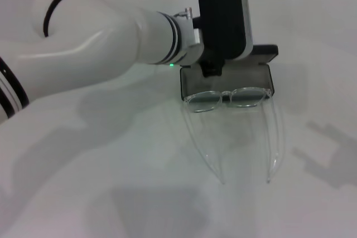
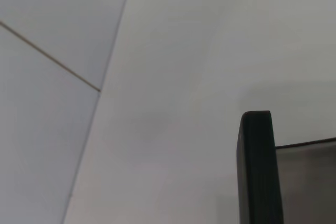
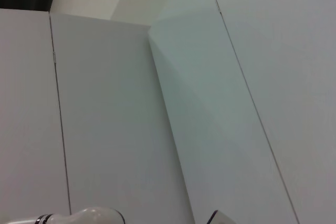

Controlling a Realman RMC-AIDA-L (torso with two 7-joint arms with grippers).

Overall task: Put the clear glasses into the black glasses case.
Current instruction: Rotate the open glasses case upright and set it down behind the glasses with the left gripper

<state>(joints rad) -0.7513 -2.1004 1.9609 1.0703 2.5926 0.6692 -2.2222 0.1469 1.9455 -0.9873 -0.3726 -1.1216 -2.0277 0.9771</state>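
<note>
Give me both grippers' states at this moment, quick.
Left gripper: over the open black glasses case, behind the clear glasses; state cannot be told.
Right gripper: not in view.

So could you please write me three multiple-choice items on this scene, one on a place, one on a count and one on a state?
1. Where does the front of the clear glasses lie?
A. At the near edge of the black glasses case
B. Far from the case, by the table's near edge
C. Under the lid

2. How many robot arms show in the head view?
A. None
B. One
C. Two

3. The case is:
A. Open
B. Shut
C. Upside down

Answers: 1 A, the lenses rest along its near rim, temples pointing toward the robot; 2 B, only the left arm, its left gripper over the case; 3 A, the grey lining shows.
</note>
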